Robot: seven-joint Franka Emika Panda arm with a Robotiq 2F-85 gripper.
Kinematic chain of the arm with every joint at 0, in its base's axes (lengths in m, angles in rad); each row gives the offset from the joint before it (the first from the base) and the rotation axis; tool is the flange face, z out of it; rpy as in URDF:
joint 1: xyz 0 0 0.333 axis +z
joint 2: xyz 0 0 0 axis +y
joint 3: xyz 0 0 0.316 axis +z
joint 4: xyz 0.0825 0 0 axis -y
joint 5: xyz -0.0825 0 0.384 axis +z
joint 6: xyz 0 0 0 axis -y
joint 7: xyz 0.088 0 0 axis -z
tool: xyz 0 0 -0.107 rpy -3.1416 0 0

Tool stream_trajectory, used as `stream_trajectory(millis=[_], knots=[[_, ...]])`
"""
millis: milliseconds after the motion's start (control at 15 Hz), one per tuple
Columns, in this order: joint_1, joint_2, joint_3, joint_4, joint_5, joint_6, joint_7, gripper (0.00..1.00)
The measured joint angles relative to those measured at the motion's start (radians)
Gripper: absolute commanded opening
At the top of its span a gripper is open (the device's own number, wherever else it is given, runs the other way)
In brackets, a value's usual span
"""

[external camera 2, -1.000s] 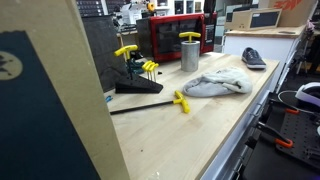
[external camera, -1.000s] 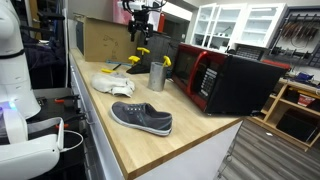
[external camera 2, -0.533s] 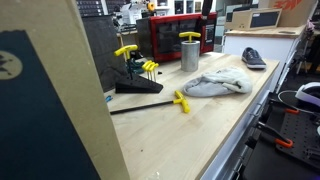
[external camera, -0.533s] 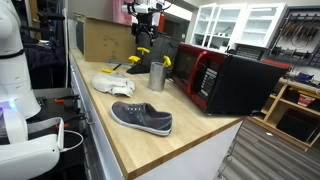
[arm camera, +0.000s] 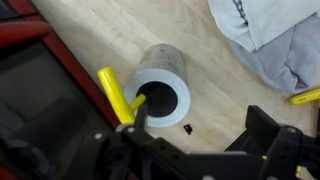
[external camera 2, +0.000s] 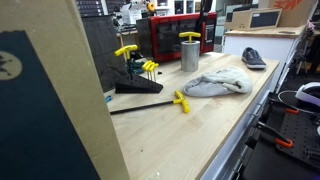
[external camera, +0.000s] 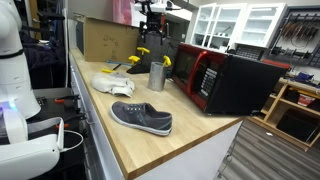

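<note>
Metal cup (arm camera: 162, 95) at the centre of the wrist view, upright on the wooden bench (arm camera: 130, 35), open mouth facing the camera. Seen in both exterior views as well, just in front of the red microwave (external camera: 240, 85): the cup (external camera: 157, 76) in the middle of one frame, the cup (external camera 2: 190, 55) in the upper middle of the other. Inside it, a yellow T-handle tool (arm camera: 118, 92), handle lying over the rim toward the left of the wrist view, shaft down into the dark interior. In the upper right of that view, a grey cloth (arm camera: 270, 40), near the cup but apart from it. At the right edge, the yellow end of a second tool (arm camera: 305, 97).

Gripper (arm camera: 195, 150) along the lower edge of the wrist view, jaws spread wide and empty. High above the cup at the top of an exterior view, gripper (external camera: 150, 18) well clear of the handle.

Likely hazards, by judgement only:
- On a straight descent, a finger landing on the rim or on the yellow handle rather than beside it, tipping the cup toward the cloth or the microwave.
- With the handle off-centre, a pinch catching only its tip, then a swivel or slip.
- With the cup loose on the bench, a lift of cup and tool together through any binding of the shaft against the wall.

Dark shoe (external camera: 141, 118) lower in the frame, well apart and no hindrance.
</note>
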Motion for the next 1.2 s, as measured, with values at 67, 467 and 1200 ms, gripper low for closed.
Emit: stream_trajectory(millis=[67,467,1200], knots=[[-0.005,0.013,-0.001,0.018,0.009,0.0,-0.033,1.0],[-0.024,0.108,-0.001,0.122,0.107,-0.03,-0.231,1.0],[-0.107,0.336,0.042,0.364,0.15,-0.16,-0.254,1.0]])
